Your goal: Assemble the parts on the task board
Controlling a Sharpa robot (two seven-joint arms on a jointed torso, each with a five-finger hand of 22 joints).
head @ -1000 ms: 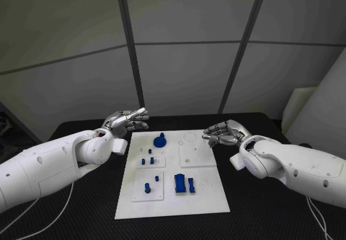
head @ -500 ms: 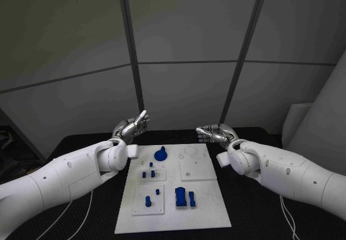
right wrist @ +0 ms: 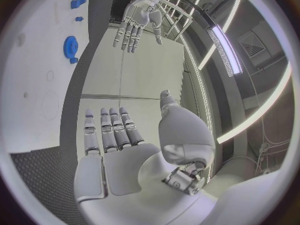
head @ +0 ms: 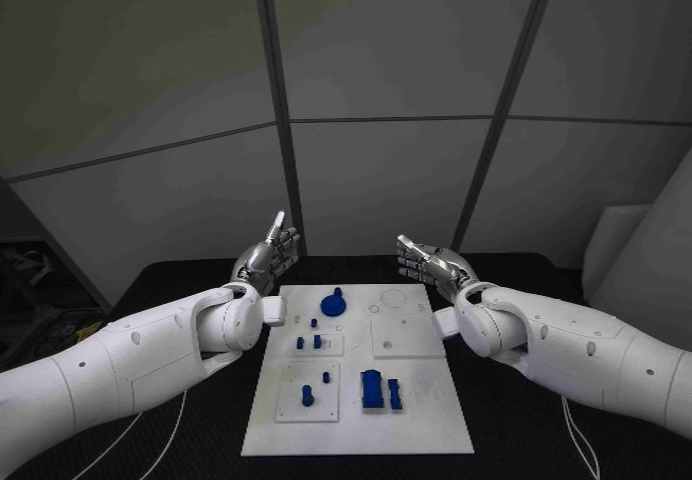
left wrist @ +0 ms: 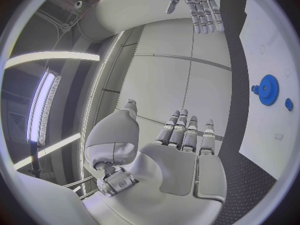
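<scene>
Parts (head: 371,388) lie on the task board (head: 418,425) mid-table: gear (head: 333,304) near its far edge, blocks near the front. Left hand (head: 268,258) and right hand (head: 430,262) hover off the far corners, fingers spread, empty. Left looks nearer the gear, probably.

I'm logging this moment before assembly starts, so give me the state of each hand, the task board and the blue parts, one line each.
left hand: open, fingers straight, raised at the board's far left corner, holding nothing.
right hand: open, fingers spread, raised at the board's far right corner, holding nothing.
task board: lying flat on the black table.
blue gear: lying on the board's far end, untouched.
blue block: on the board's near part, untouched.
</scene>
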